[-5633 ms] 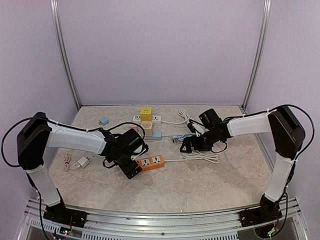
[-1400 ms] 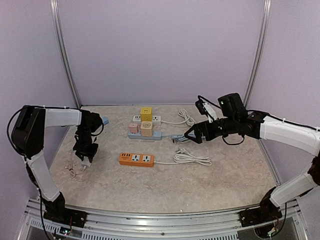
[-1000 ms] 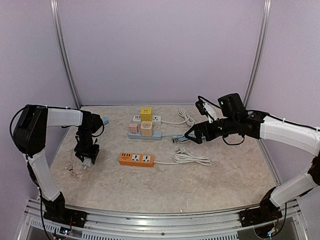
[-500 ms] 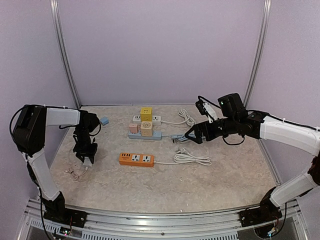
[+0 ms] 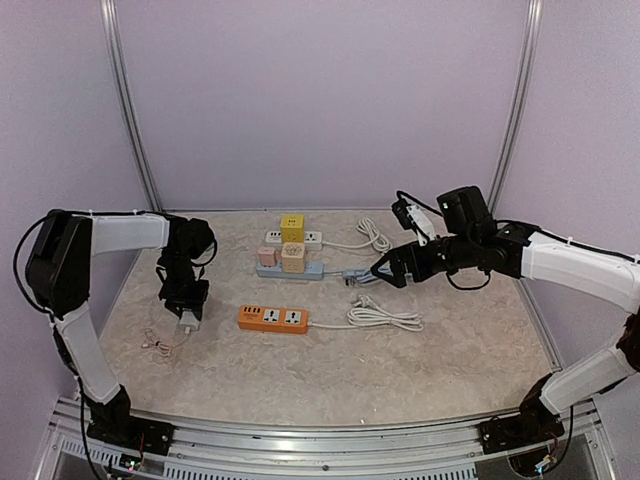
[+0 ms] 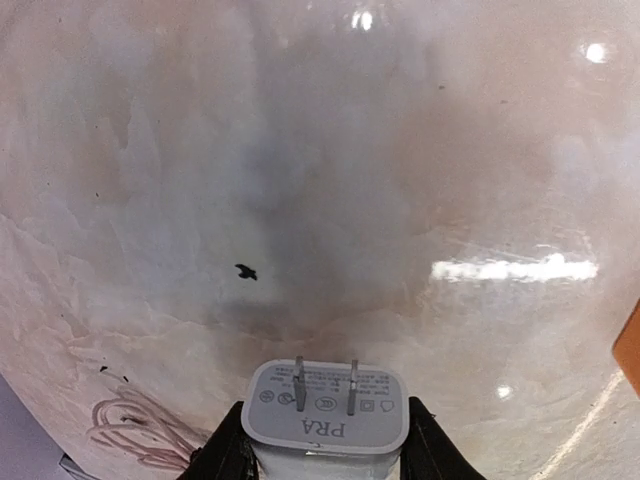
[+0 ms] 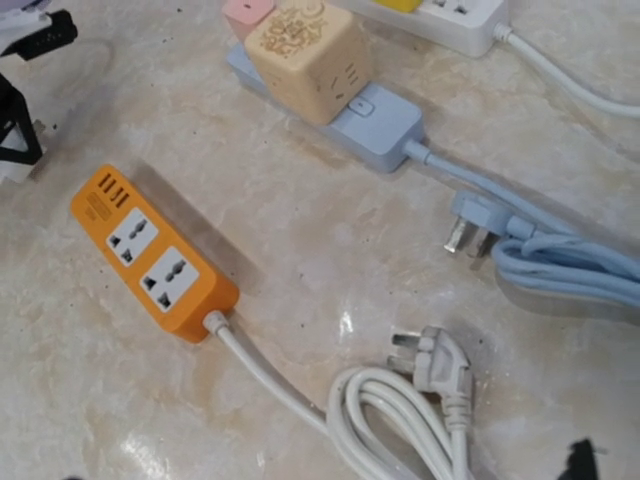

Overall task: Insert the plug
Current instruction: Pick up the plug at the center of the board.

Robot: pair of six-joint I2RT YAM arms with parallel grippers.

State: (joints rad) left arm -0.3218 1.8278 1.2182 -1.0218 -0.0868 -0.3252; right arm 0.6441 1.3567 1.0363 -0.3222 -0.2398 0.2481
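Note:
The plug (image 6: pixel 327 408) is a white two-prong charger block, and my left gripper (image 6: pixel 327 440) is shut on it, one black finger (image 6: pixel 228 452) on each side. Its prongs point up, and it is just above the marble table. In the top view the left gripper (image 5: pixel 187 316) hangs a short way left of the orange power strip (image 5: pixel 273 318). The strip (image 7: pixel 155 252) lies flat with its two sockets facing up and nothing in them. My right gripper (image 5: pixel 385 270) hovers open above the cords to the right of the strip, holding nothing.
A thin pinkish cable (image 5: pixel 158 345) trails from the plug on the table. The orange strip's white coiled cord (image 5: pixel 385 318) ends in a three-pin plug (image 7: pixel 440 362). Behind lie a blue strip (image 5: pixel 300 269) with cube adapters and a white strip (image 5: pixel 292 236) with a yellow cube.
My left gripper has closed on the plug and moved right with it, towards the orange strip. The right arm has risen well above the table.

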